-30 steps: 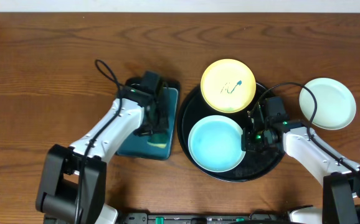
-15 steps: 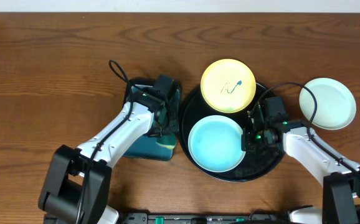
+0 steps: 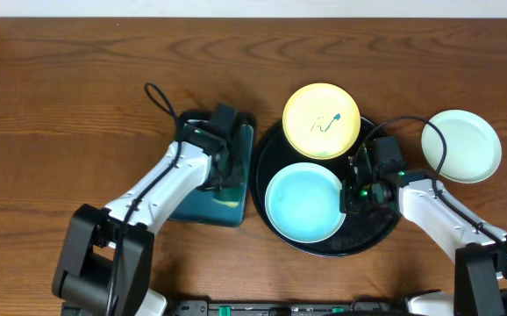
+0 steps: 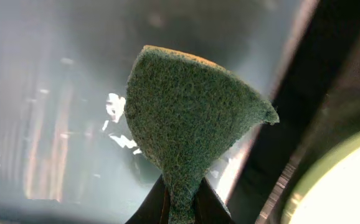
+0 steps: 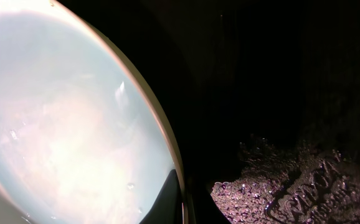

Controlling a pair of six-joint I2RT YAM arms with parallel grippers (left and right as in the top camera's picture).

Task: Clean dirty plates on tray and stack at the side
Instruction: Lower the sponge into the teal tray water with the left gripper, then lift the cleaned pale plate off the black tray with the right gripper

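Jaws closed on both arms: my left gripper (image 4: 179,200) clamps the sponge (image 4: 192,118), my right gripper (image 3: 352,195) nips the mint plate (image 3: 302,204), lying just to the sponge's right.

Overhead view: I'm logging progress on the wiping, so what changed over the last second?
The left hand, pinching the sponge, swung toward the black tray, then eased back a little over the teal tray. Nothing was grabbed or released. The right hand stays shut on the rim of the mint plate; the yellow plate, the plate on the table and both trays kept their places.
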